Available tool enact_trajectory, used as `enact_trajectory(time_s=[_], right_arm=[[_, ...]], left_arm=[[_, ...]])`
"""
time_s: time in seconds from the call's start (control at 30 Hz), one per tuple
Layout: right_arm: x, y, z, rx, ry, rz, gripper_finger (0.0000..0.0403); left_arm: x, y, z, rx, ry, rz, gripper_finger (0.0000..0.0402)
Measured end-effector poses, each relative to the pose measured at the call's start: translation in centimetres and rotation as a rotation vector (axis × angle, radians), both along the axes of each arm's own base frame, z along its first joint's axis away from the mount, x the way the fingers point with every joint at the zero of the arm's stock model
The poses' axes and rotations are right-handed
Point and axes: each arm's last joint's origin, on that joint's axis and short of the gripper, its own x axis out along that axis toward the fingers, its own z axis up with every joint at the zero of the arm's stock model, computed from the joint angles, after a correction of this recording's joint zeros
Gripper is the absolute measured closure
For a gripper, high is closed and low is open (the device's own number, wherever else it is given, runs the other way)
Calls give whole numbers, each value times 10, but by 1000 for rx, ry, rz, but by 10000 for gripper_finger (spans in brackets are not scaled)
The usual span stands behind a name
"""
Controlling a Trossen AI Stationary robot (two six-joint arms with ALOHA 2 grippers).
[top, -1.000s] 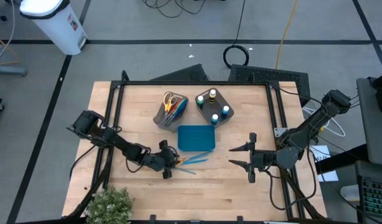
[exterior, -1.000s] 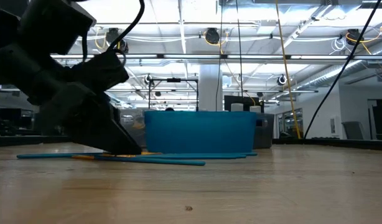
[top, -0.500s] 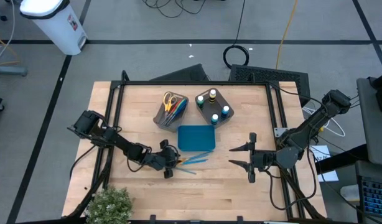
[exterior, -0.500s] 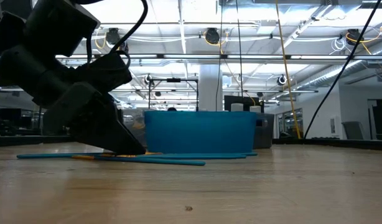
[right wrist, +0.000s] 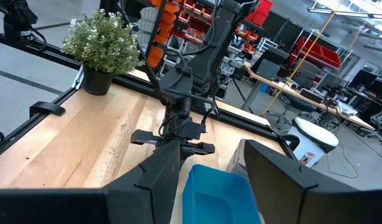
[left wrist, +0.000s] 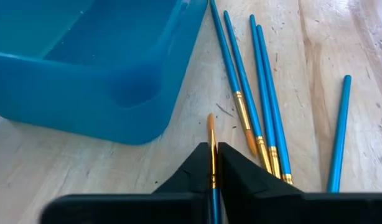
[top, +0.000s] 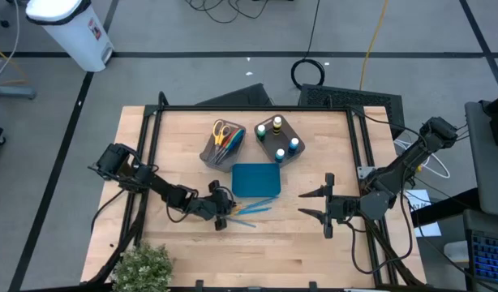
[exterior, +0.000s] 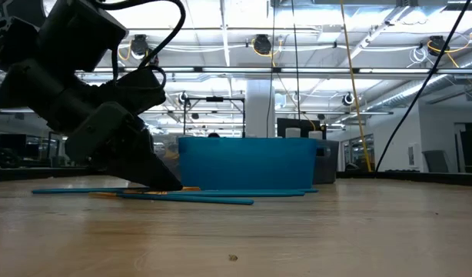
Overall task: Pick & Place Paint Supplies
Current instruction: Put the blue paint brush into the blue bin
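Note:
Several thin blue brushes lie flat on the wood table just near of the teal tray. My left gripper slants down at their left end, shut on one brush whose orange bristle tip pokes out past the fingertips. The other brushes lie loose beside it. Yellow-handled scissors stand in a grey-brown bin. Paint bottles stand in a second bin. My right gripper hangs open above the table's right part, holding nothing. My left gripper pinches the brush between its two fingers at the gold ferrule, just behind the bristles. The fingers come slanting down from the table's left and lie along the brush. Its blue handle trails back along the table under the gripper.
The teal tray stands right beyond the brushes. A potted plant sits at the near left corner. Bare wood lies between the brushes and my right gripper.
My left gripper has shut on the brush while staying in place. The held brush's handle has slid a little along the table toward the gripper.

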Motion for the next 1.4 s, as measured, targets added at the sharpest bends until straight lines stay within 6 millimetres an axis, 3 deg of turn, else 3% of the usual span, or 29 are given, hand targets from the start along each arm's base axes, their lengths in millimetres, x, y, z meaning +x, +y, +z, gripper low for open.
enact_trajectory(time_s=[0.37, 0.53, 1.07, 1.4], right_arm=[[0, 0, 0, 0, 0, 0, 232], [0, 0, 0, 0, 0, 0, 232], [0, 0, 0, -1, 1, 0, 232], [0, 0, 0, -1, 1, 0, 232]], left_arm=[[1, 2, 0, -19, 0, -8, 392], [1, -1, 11, -44, -25, -37, 385], [-1, -10, 70, 69, -240, -96, 398], [39, -15, 128, 210, -326, -205, 398]])
